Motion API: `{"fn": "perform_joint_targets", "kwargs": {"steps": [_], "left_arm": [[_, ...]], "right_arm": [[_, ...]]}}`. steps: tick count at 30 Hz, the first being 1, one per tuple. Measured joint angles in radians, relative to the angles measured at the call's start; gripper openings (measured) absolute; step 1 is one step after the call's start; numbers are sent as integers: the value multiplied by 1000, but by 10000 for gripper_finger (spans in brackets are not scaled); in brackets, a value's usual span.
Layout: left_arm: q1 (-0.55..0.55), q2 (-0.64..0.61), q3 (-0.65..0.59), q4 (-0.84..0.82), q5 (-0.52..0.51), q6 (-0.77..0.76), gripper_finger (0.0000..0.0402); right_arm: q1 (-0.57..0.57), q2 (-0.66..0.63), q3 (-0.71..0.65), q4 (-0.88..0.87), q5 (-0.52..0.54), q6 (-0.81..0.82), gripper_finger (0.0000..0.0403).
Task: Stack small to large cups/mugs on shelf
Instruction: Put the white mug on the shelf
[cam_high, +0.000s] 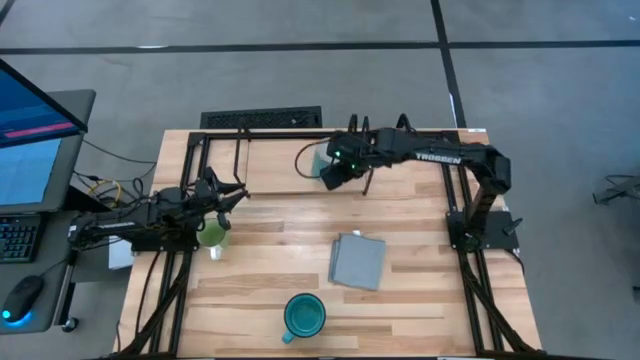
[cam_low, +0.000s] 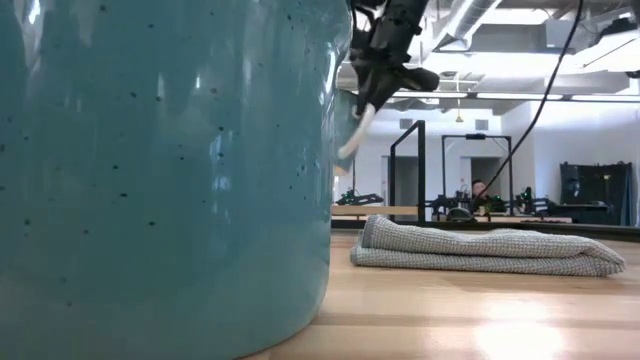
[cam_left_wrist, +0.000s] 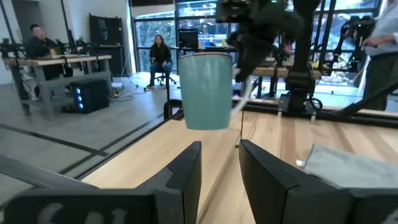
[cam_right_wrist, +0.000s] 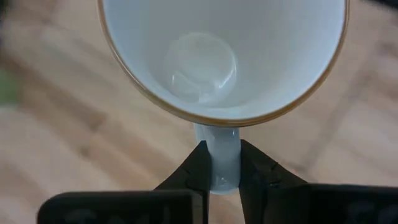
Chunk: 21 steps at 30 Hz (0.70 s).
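My right gripper (cam_high: 335, 168) is shut on the small white mug (cam_high: 318, 160), held in the air over the far middle of the table. The mug looks pale blue outside in the left wrist view (cam_left_wrist: 205, 90). My left gripper (cam_left_wrist: 221, 168) is open and empty at the table's left (cam_high: 232, 195), just far of the light-green mug (cam_high: 212, 237), which stands on the table. The teal mug (cam_high: 303, 315) stands near the front edge and fills the left half of the low view (cam_low: 160, 170). The black wire rack (cam_high: 240, 135) stands along the far edge. My right gripper pinches the white mug's handle (cam_right_wrist: 217, 158) between its two fingers. The fingers come from above, pointing down. The mug is lifted clear of the table and upright, its open top (cam_right_wrist: 221, 56) toward the wrist camera and its handle (cam_low: 352, 128) between the fingers.
A folded grey cloth (cam_high: 357, 260) lies right of centre on the wood table (cam_high: 420, 300). Black arm frames stand at both table sides. A desk with a monitor (cam_high: 30, 130) is off the table's left. People sit in the room beyond (cam_left_wrist: 160, 56).
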Motion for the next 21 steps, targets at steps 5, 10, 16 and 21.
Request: {"fn": "perform_joint_targets", "kwargs": {"steps": [5,10,16,21], "left_arm": [[0,0,0,0,-6,8,98],[0,0,0,-1,-6,4,98],[0,0,0,0,-6,3,98],[0,0,0,0,-7,1,98]], "right_arm": [[-41,46,49,-66,25,-1,64],[-57,96,48,-102,13,58,64],[-55,122,48,-127,59,127,64],[-55,121,48,-144,132,188,64]]}}
